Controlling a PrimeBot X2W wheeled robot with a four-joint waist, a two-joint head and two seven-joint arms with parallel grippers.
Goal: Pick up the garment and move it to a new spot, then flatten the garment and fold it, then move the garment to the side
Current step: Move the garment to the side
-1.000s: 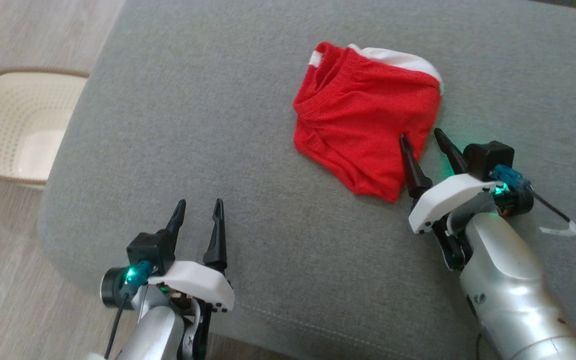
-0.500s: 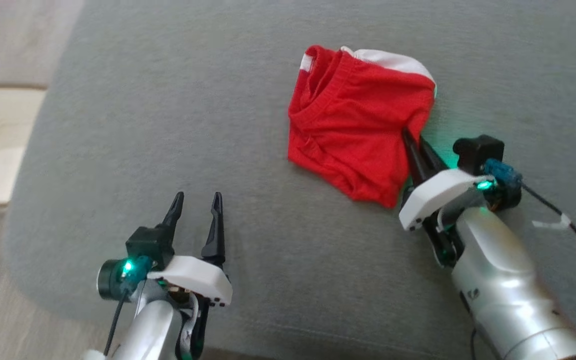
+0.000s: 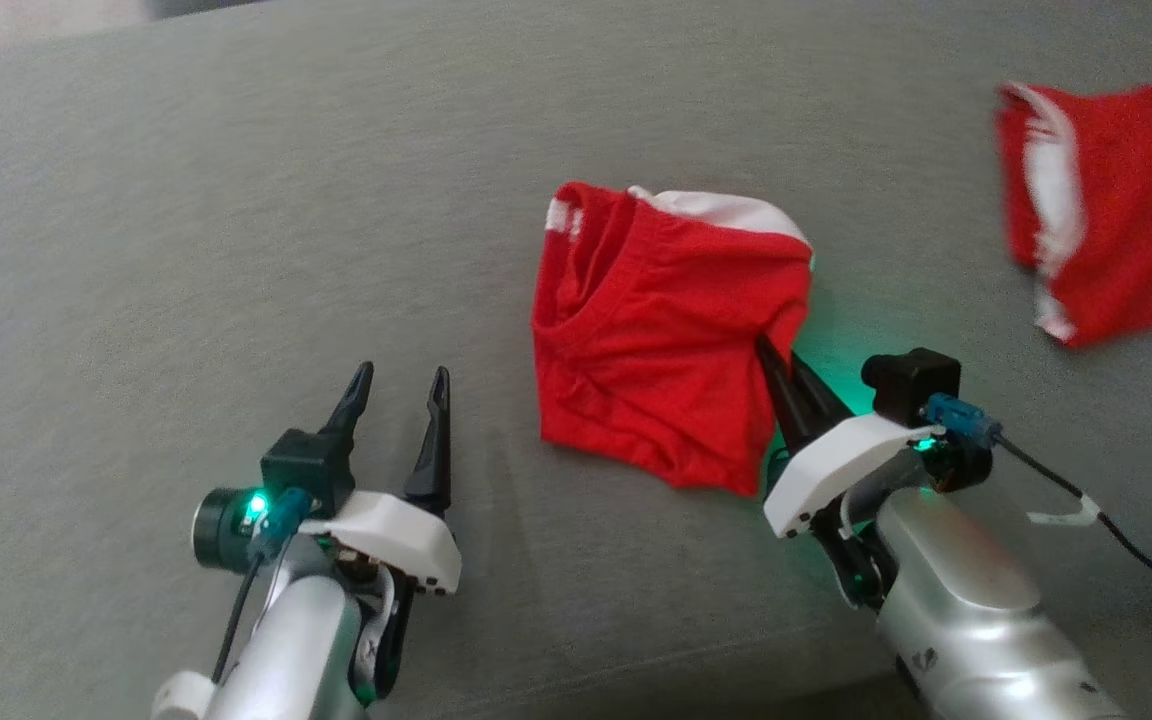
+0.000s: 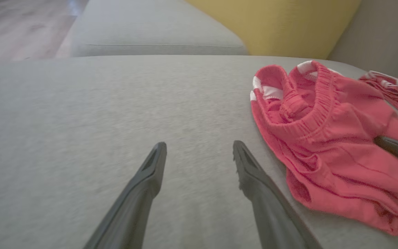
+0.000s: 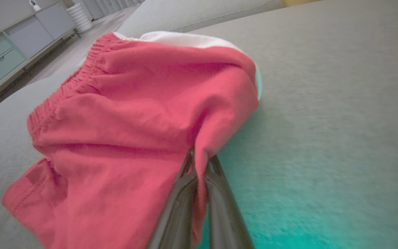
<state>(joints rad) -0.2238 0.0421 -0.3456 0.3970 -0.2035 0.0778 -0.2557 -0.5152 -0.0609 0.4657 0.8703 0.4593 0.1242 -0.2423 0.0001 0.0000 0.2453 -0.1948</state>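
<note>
Grey sofa cushion (image 3: 236, 200) is spreading wide and flat in front of the robot, serving as its work surface. A red garment (image 3: 656, 360), which looks like shorts with an elastic waistband and white trim, is lying crumpled near the middle of it.

The right gripper (image 3: 778, 350) is clenching a fold of cloth at the garment's right edge, its two dark fingers pressed together with red fabric bunching between them. The left gripper (image 3: 402, 372) is hovering above bare cushion to the left of the garment, its jaws spread wide and holding nothing.

The step in hand seems to be picking the garment up to carry it. To do this well, the arm is probably best rising slowly until the hanging cloth clears the cushion, since a pinch on one edge may slip. Open cushion is lying to the left, whereas a second red garment (image 3: 1116, 200) is resting well apart to the right and is best avoided.

A green glow (image 3: 826, 340) from the wrist light is tinting the fabric beside the grip. Around the sofa, a yellow cushion (image 4: 271, 24), a wooden floor (image 4: 19, 24) and a pale cabinet (image 5: 9, 52) with drawers are showing.
</note>
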